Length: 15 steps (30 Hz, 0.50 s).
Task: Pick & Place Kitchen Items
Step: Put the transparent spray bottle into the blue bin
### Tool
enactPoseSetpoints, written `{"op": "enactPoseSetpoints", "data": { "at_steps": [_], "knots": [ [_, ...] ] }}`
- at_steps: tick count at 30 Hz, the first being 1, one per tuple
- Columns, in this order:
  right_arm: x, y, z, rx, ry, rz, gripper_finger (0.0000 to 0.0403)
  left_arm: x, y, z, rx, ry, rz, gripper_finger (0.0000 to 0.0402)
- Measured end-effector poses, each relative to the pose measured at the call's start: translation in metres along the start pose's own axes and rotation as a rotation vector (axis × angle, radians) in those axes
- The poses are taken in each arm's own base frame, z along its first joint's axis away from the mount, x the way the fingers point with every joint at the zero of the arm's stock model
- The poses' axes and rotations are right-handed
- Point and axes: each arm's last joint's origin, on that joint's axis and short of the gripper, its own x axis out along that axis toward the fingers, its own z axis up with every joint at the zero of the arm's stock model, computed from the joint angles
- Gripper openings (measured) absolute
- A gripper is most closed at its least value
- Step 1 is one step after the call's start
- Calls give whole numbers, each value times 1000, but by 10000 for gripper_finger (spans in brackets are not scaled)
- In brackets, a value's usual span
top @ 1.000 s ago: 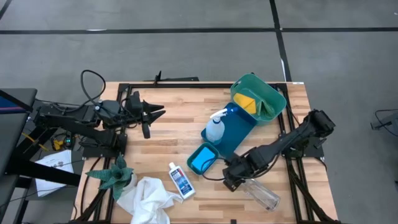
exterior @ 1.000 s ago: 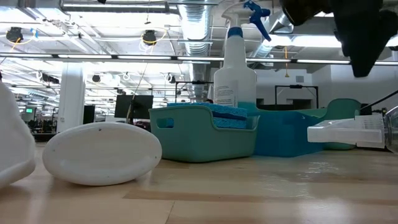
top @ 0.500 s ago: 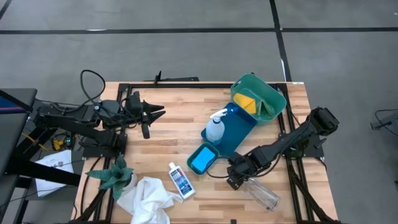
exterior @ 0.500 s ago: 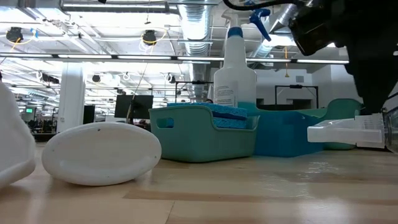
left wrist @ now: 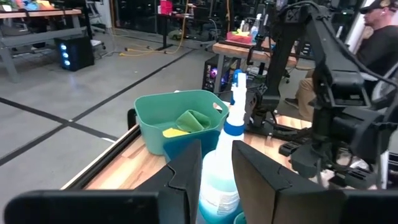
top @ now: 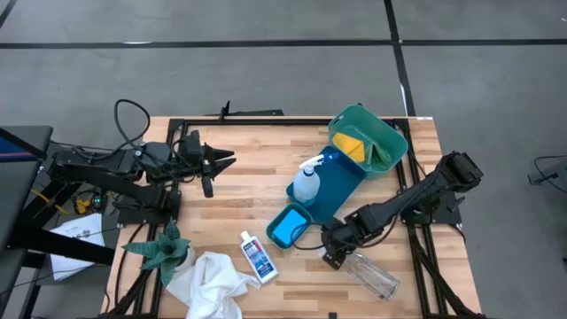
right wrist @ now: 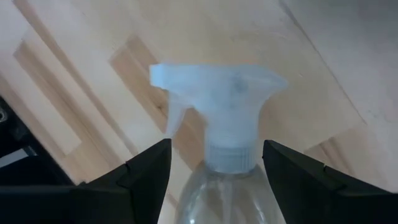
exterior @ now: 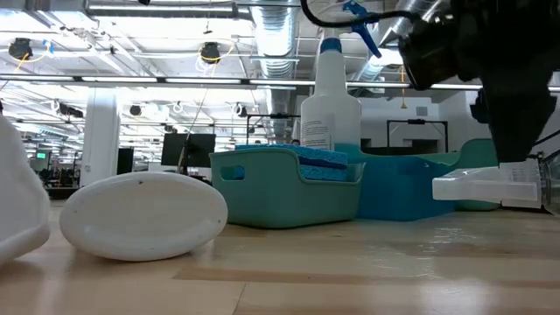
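A clear plastic bottle lies on its side near the table's front right, its pale spray head pointing toward the table's middle. My right gripper hangs open over that head end, pointing steeply down. One finger stands on each side of the neck without touching it. My left gripper waits raised at the far left, its fingers a little apart with nothing between them. A white spray bottle with a blue trigger stands in a blue tray.
A teal bin holds a blue sponge. A green basket at the far right holds a yellow pad. Near the front lie a small blue-labelled bottle, a white cloth and a green plant. A person sits beyond the table.
My right gripper has come down toward the clear bottle's spray head, staying open. The bottle has not moved.
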Motion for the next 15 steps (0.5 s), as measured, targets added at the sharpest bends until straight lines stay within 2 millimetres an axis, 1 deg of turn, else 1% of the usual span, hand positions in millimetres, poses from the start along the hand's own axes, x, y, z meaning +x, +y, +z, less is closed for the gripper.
{"op": "enactPoseSetpoints", "data": {
  "at_steps": [7, 15],
  "knots": [
    [11, -11, -5, 9, 32, -26, 244, 0, -1, 0, 0, 4, -26, 87],
    [12, -12, -5, 10, 38, -22, 244, 0, -1, 0, 2, 5, -26, 87]
  ]
}}
